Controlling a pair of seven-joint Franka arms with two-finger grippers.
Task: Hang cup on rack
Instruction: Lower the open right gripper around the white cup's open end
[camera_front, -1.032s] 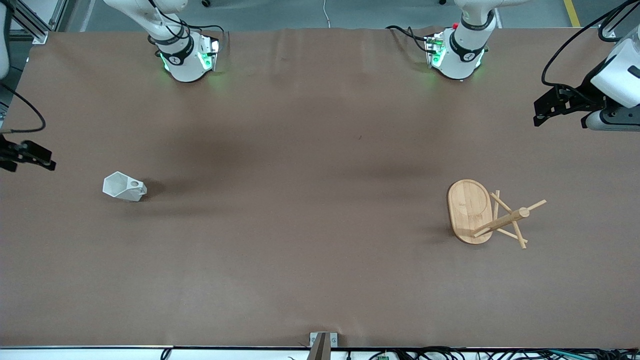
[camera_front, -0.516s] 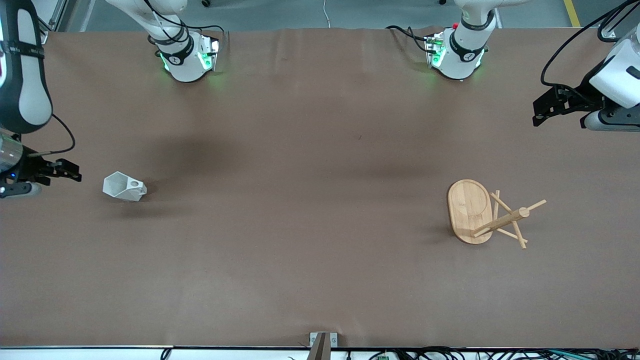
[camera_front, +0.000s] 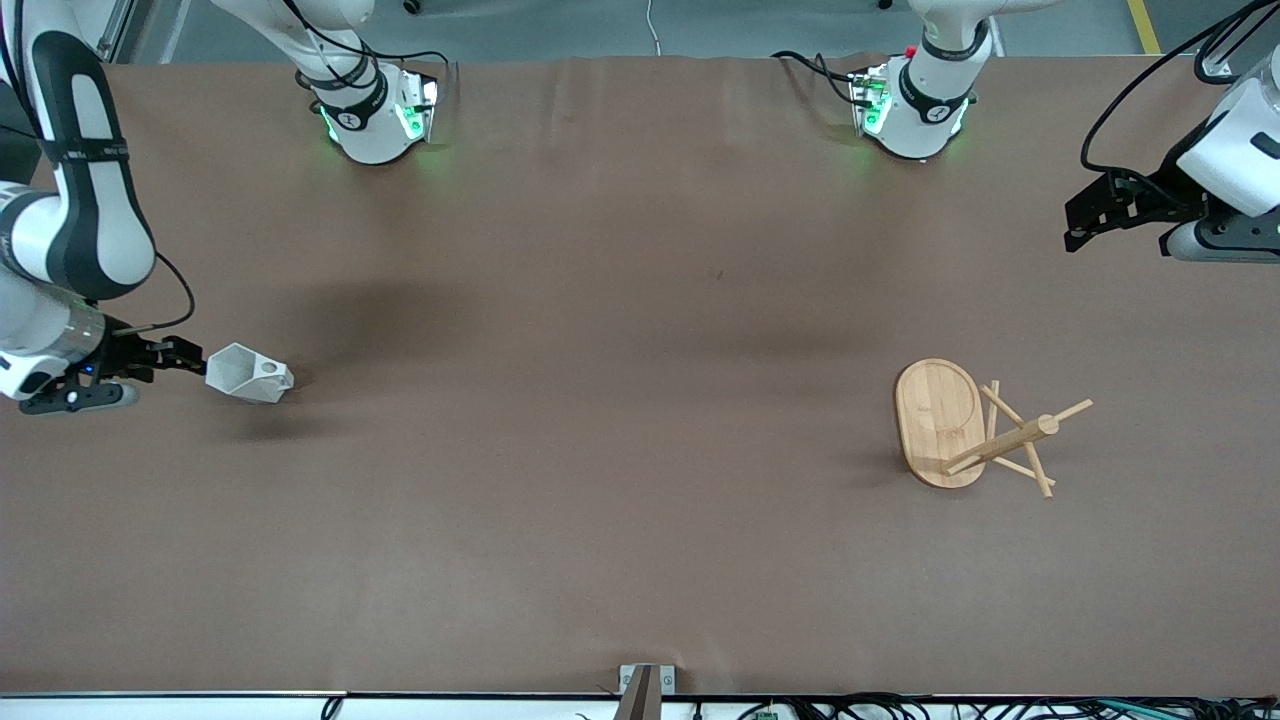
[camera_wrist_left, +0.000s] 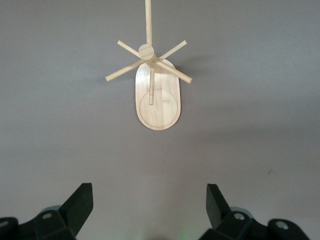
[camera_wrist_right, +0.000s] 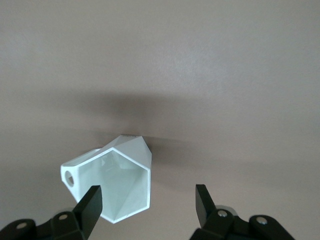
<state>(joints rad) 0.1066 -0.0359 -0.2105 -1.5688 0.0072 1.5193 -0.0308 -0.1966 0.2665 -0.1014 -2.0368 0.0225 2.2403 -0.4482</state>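
The white faceted cup (camera_front: 248, 375) (camera_wrist_right: 117, 180) lies on its side near the right arm's end of the table, its hexagonal mouth facing my right gripper and its pierced handle tab on top. My right gripper (camera_front: 196, 356) (camera_wrist_right: 148, 196) is open, coming down near the cup but still well above the table. One finger (camera_wrist_right: 90, 202) shows in front of the opening and the other is off to the side, with nothing gripped. The bamboo rack (camera_front: 942, 420) (camera_wrist_left: 157, 100) stands toward the left arm's end. My left gripper (camera_front: 1075, 228) (camera_wrist_left: 148, 192) waits open in the air, away from the rack toward that end of the table.
Both robot bases (camera_front: 375, 120) (camera_front: 915, 110) stand along the table edge farthest from the front camera. A small metal bracket (camera_front: 645, 685) sits at the edge nearest that camera, with cables below it. Bare brown table (camera_front: 620, 400) lies between cup and rack.
My right gripper has come in from the table's end toward the cup and down, but is still well above it. The cup, the rack and the left arm have stayed put.
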